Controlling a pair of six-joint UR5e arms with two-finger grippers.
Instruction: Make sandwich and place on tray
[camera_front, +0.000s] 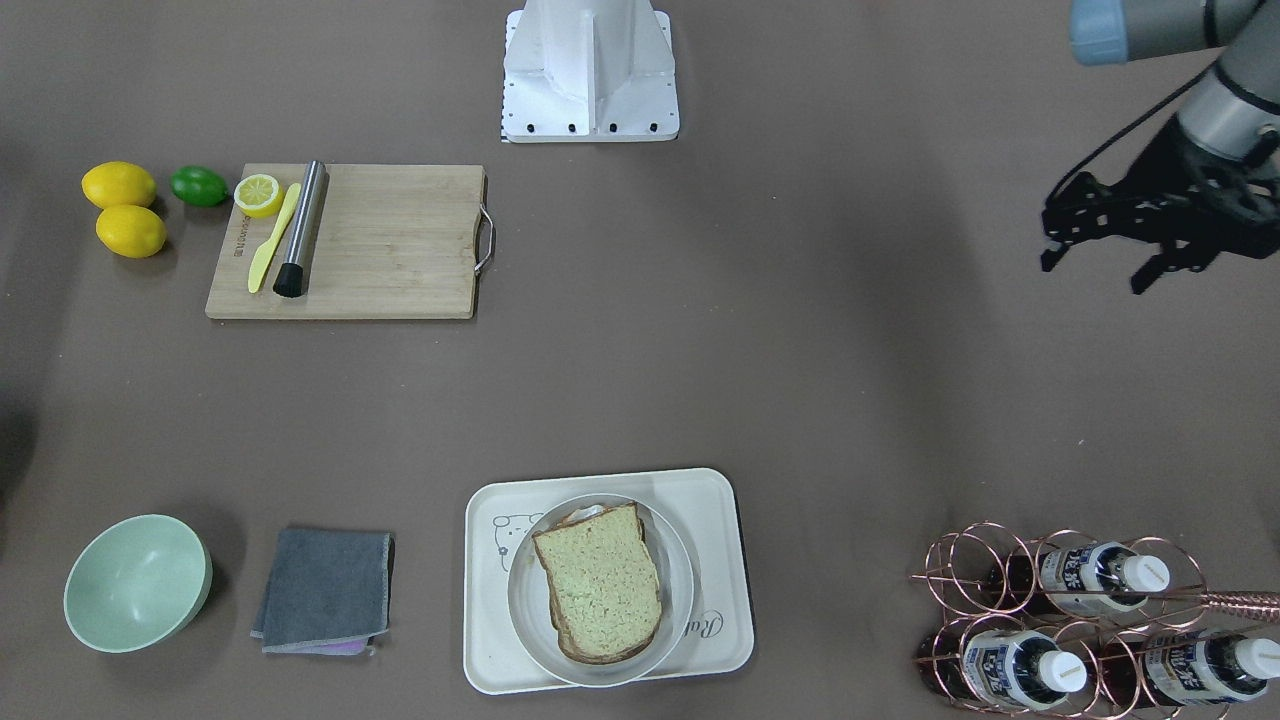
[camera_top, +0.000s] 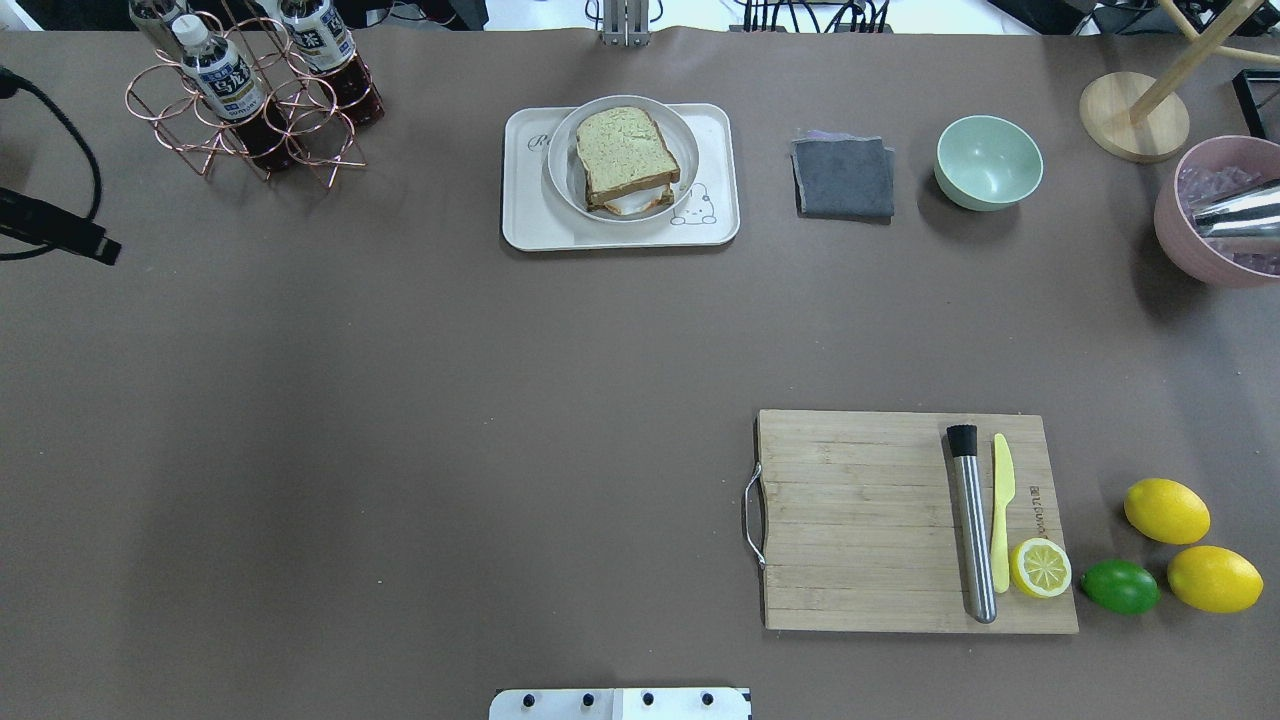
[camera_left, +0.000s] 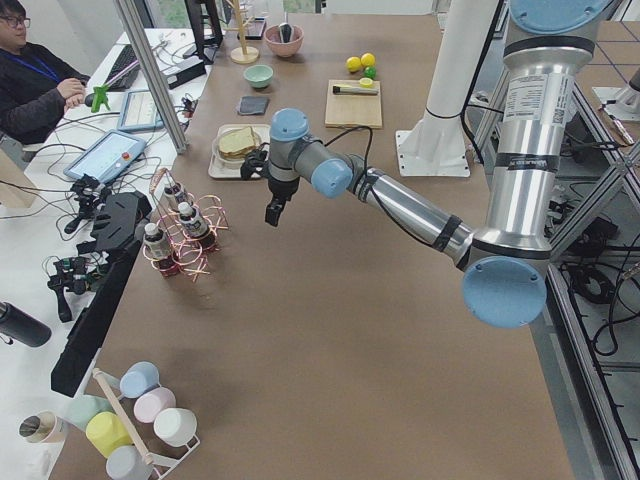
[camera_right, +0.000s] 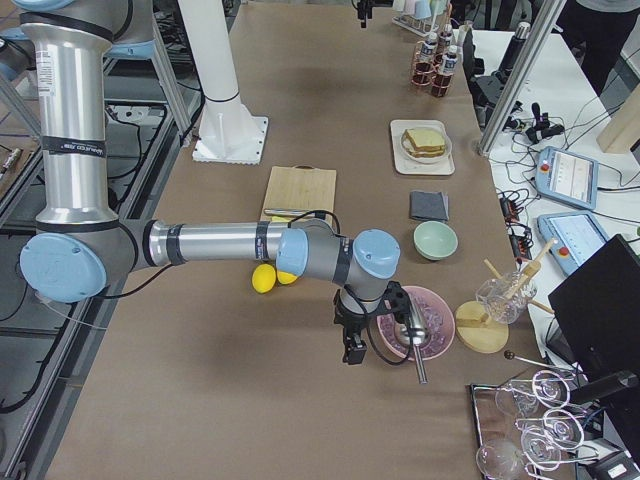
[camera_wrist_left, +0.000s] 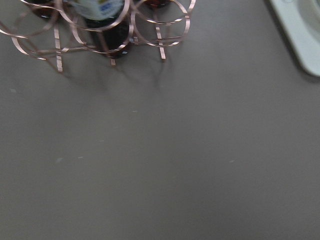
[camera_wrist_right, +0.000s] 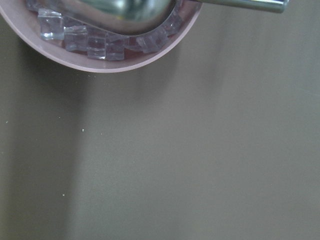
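The sandwich (camera_front: 600, 590) is sitting fully stacked, egg white (camera_top: 632, 204) peeking out between the slices, on a round white plate (camera_front: 685, 600) that is resting on the tray (camera_front: 718, 515). By my reading the task is sitting at its final step. The left gripper (camera_front: 1093, 268) is hanging over bare table (camera_front: 800, 350), fingers spread and carrying nothing. The right gripper (camera_right: 352, 345) is hovering beside the pink ice bowl (camera_right: 425, 325); it is open and empty. Next, likely only parking both arms.
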